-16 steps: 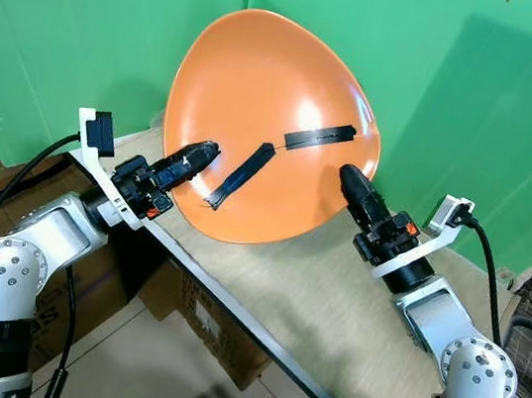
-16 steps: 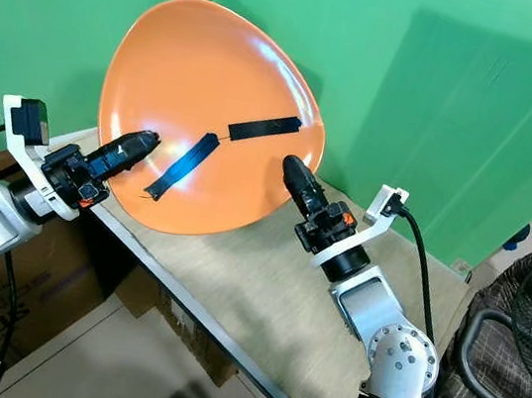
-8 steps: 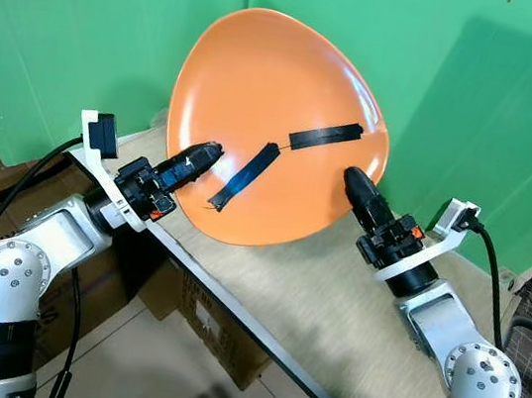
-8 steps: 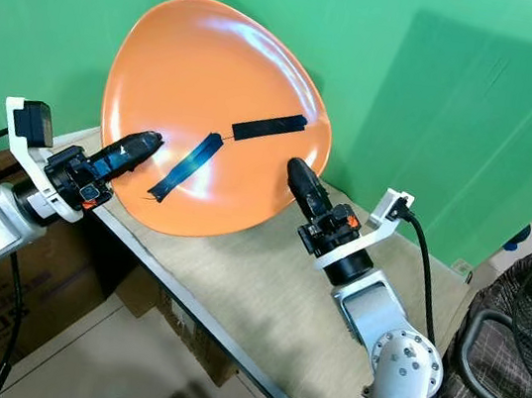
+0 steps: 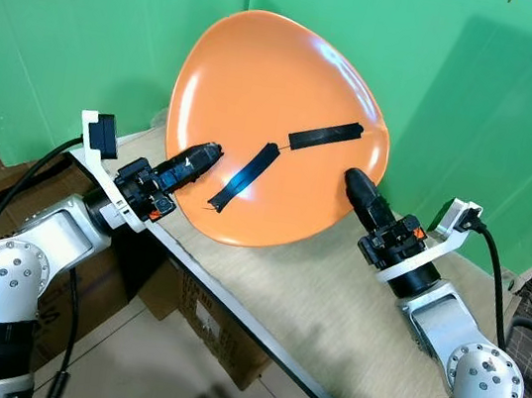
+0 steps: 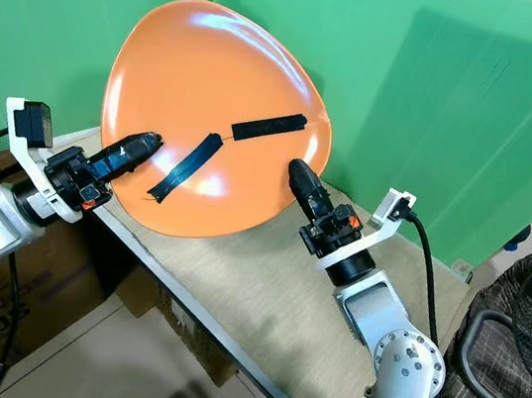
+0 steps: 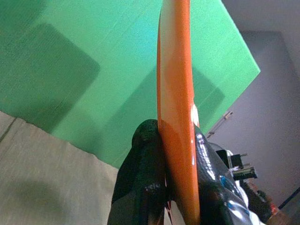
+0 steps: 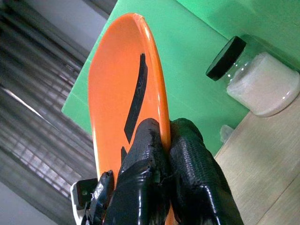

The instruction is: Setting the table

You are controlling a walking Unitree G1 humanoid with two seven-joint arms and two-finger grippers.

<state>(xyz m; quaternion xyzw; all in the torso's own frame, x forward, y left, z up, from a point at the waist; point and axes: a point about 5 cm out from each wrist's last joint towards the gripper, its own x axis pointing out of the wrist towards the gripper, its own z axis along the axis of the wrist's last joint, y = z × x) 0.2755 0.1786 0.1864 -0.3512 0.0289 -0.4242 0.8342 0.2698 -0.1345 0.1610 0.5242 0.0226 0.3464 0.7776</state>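
Plate: the orange plate (image 5: 275,125) is held tilted steeply, its face toward the head camera, its lower edge well above the near part of the bench (image 5: 330,309); two black strips (image 5: 282,156) mark its face.
Left end effector: the left end effector (image 5: 198,155) is clamped on the plate's left rim, one finger on each face (the left wrist view shows the rim edge-on between them).
Right end effector: the right end effector (image 5: 355,183) is closed on the plate's lower right rim, fingers (image 8: 187,154) pinching front and back.
Bench surface: a beige mat covers it; a jar of white grains (image 8: 258,79) with a black lid stands on it near the green backdrop (image 5: 92,23), behind the plate.
Step in hand: judged to be holding the plate still and tilted above the mat.
Method for lowering: bring both wrists down together and rotate at the same rate, so neither pinch twists the rim.
Clearance: keep the far edge short of the jar as the plate levels.
Release: let go only once the base rests flat; open both grips together.
Risk: the glossy rim may slip if one side leads.
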